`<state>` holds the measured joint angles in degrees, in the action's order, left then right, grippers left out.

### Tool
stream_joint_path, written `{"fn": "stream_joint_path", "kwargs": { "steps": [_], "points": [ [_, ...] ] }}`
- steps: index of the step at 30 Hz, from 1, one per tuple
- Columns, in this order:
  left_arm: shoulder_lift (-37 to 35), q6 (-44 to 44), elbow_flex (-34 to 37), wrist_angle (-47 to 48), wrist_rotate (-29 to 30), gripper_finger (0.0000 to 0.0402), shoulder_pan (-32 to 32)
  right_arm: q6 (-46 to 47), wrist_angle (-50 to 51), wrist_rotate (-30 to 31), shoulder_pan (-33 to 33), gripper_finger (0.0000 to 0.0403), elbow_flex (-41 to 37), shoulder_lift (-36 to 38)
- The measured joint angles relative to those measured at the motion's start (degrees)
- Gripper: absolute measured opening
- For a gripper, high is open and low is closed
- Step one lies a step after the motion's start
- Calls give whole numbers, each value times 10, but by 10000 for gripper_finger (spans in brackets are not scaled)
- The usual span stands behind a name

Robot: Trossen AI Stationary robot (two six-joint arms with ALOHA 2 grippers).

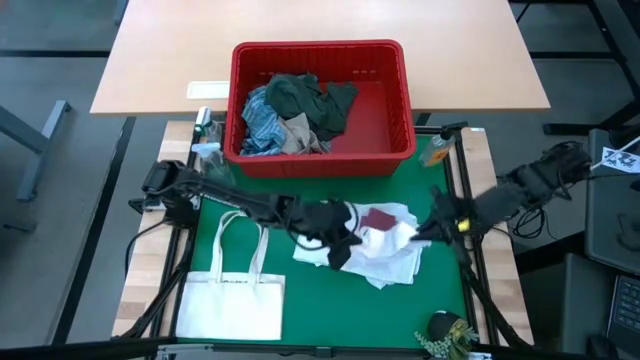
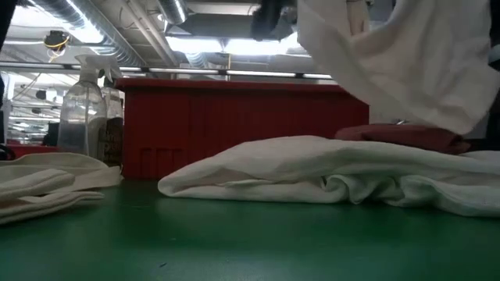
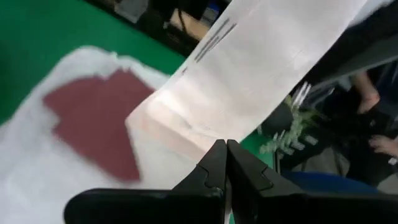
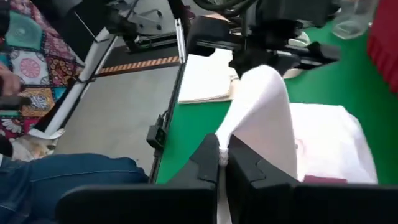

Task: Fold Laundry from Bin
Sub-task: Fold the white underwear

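A white garment (image 1: 388, 236) is stretched between my two grippers above the green mat. My left gripper (image 3: 226, 144) is shut on one end and my right gripper (image 4: 222, 148) on the other. In the high view the left gripper (image 1: 345, 232) is at the mat's middle and the right gripper (image 1: 420, 232) is to its right. Below them a maroon piece (image 1: 378, 218) lies on a rumpled white pile (image 1: 390, 265). The red bin (image 1: 318, 46) at the far edge holds more laundry (image 1: 295, 115): dark green, blue-striped and beige. My left gripper pinches an edge of the white garment (image 3: 205, 132) between its two shut fingers, slanting down. The cloth runs away from the fingers as a broad band, lifted above the pile. My right gripper pinches the garment's other end (image 4: 235, 134) between its shut fingers, slanting down from the table's right. The cloth runs as a band to the left gripper (image 4: 261, 55).
A flat white tote bag (image 1: 232, 305) lies at the near left of the mat. A clear spray bottle (image 2: 82, 109) stands left of the bin, and an orange bottle (image 1: 437, 150) to its right. A small plant (image 1: 445, 330) sits at the near right corner.
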<state>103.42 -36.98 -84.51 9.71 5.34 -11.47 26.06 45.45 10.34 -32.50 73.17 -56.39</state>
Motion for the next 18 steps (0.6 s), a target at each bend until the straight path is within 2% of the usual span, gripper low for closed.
{"fn": "stream_joint_path", "kwargs": {
  "steps": [5,12,18],
  "points": [
    [-1,-23,1,14,35,0,-45,55,-45,99,-88,9,0,-43],
    [-1,-31,1,27,62,0,-113,118,-133,182,-170,5,0,-124],
    [-1,-33,1,101,155,0,-161,193,-100,242,-210,10,0,-193]
  ]
}}
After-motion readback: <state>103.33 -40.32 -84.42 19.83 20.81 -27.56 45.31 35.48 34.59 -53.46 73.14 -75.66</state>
